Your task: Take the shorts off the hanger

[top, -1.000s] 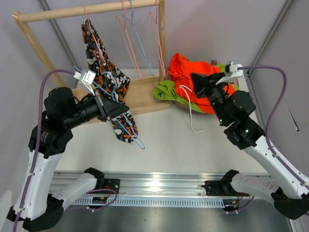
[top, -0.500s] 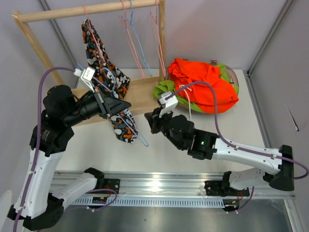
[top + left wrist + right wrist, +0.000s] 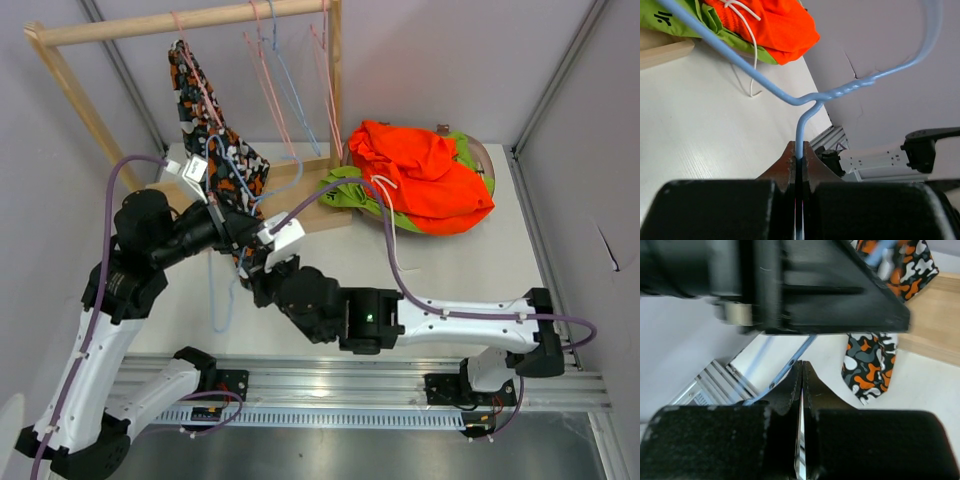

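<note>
While the left gripper pinches the blue hanger: its jaws are closed on the wire just below the twisted neck. The hanger's shoulder runs away to the upper left in the wrist view.
Camouflage shorts: they hang at the left of the table in front of the wooden rack. Their long axis slants from the rail down toward the near edge, and the lower end drapes past the left gripper.
Hanger and shorts: blue wire shows among the camouflage folds, and a loop of it dangles below the left gripper. I cannot tell how much of the fabric is on it.
Right gripper: it is stretched across to the left side, just beside the left gripper. Its jaws are pressed together with nothing visible between them.
Deciding relation: from the right fingertips the blue wire crosses slantwise just ahead, and the shorts' lower end hangs ahead and off to the right, close but apart.
Nearer arm: both are close, but only the right is free to pull the fabric along its slant, as I judge it.
Orange shorts and lime green shorts: piled at the right, off any hanger, well apart from both grippers.
</note>
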Action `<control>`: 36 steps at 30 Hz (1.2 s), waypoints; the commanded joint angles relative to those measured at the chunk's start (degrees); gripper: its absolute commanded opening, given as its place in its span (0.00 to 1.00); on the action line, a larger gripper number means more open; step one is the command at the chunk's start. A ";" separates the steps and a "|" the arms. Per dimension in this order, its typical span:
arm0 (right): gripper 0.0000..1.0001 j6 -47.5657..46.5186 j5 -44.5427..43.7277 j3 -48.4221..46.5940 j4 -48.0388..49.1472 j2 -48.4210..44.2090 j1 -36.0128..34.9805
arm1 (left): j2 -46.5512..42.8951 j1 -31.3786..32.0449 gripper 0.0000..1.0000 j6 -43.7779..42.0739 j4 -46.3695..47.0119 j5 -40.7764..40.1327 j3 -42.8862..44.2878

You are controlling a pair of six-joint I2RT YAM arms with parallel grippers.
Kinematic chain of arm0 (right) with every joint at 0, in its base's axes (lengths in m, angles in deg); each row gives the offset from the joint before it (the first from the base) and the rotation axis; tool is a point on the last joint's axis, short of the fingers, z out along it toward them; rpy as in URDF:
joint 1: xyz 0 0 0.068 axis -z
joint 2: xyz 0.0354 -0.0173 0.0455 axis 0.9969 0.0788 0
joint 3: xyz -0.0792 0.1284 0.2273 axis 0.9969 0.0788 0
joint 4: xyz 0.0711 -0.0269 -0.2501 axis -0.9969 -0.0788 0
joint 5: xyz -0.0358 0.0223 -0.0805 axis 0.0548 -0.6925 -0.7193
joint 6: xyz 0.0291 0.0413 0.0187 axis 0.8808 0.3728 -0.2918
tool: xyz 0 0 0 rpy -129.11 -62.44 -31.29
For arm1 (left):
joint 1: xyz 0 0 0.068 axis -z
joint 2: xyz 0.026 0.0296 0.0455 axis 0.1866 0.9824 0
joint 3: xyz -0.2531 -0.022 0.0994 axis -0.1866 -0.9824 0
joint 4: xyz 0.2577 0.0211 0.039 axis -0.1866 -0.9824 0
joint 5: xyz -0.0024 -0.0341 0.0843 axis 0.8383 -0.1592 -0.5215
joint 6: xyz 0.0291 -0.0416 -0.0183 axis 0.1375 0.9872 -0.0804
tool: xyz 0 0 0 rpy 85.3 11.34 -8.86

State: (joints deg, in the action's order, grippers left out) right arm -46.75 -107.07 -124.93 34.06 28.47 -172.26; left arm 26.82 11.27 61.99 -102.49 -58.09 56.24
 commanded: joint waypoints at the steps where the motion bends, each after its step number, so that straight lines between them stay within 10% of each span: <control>1: 0.00 -0.54 -1.94 -8.24 0.03 4.90 -3.30 | -0.06 0.30 0.00 0.72 6.55 -2.15 -1.95; 11: 0.00 0.69 -3.09 -14.67 -3.49 9.49 -4.97 | -1.99 0.30 0.00 0.10 4.10 -4.44 1.47; 24: 0.01 -3.53 -11.08 -0.18 2.05 -4.66 -8.66 | -6.12 0.30 0.00 -1.22 -6.63 -13.57 18.79; 29: 0.80 -3.70 -14.68 5.18 2.22 -9.67 -8.84 | -6.21 0.22 0.00 -1.22 -2.00 -19.81 17.39; 36: 0.86 -3.53 -17.59 12.56 3.36 -17.23 -8.76 | -5.07 -0.05 0.00 5.63 15.14 -22.02 9.75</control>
State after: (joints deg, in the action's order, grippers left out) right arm -50.46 -120.60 -114.92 34.87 14.04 -180.89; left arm 19.82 11.24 63.61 -98.60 -78.35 68.81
